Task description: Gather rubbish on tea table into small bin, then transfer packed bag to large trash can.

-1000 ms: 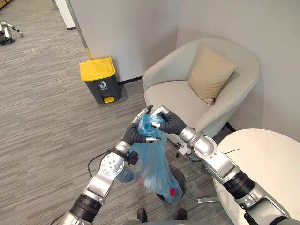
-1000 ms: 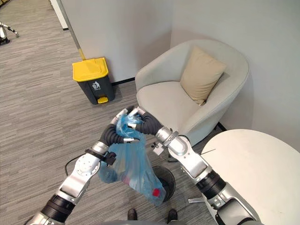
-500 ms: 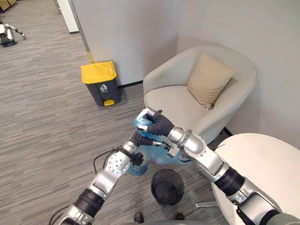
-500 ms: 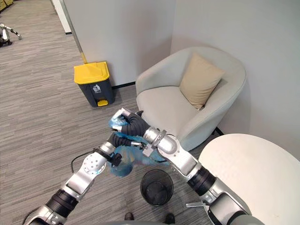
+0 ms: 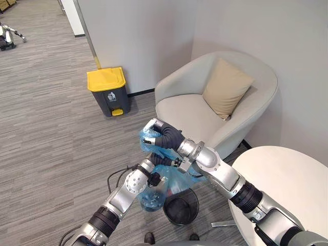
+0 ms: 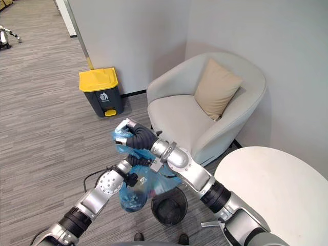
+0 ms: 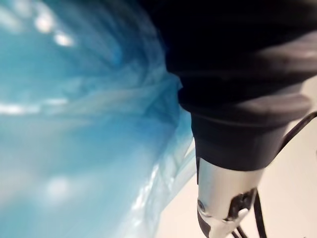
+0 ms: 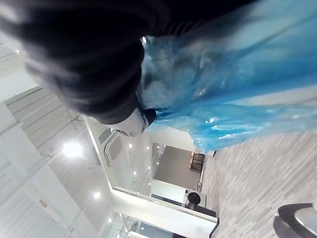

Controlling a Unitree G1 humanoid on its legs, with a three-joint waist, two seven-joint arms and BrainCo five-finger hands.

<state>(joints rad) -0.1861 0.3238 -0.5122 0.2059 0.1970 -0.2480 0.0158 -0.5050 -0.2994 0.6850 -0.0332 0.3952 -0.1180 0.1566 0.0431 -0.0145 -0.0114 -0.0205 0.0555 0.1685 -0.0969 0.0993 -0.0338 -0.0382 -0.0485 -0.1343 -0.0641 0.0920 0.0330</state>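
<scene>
A blue plastic bag (image 5: 152, 193) with rubbish in it hangs over the floor, just left of the small black mesh bin (image 5: 182, 211). My right hand (image 5: 165, 136) is shut on the bunched top of the bag. Just below it my left hand (image 5: 154, 163) is open at the bag's neck. Both wrist views show the blue bag (image 7: 74, 124) pressed close against the dark hand covers, with crumpled film (image 8: 237, 89) past the right one. The large grey trash can (image 5: 108, 91) with a yellow lid stands closed by the wall, further off to the left.
A pale armchair (image 5: 189, 110) with a tan cushion (image 5: 226, 87) stands against the wall behind my hands. The round white tea table (image 5: 287, 179) is at the lower right. Grey carpet (image 5: 46, 133) stretches between me and the trash can.
The bag has come up out of the small bin and swung to its left. My right hand now sits above my left, and further left than before.
</scene>
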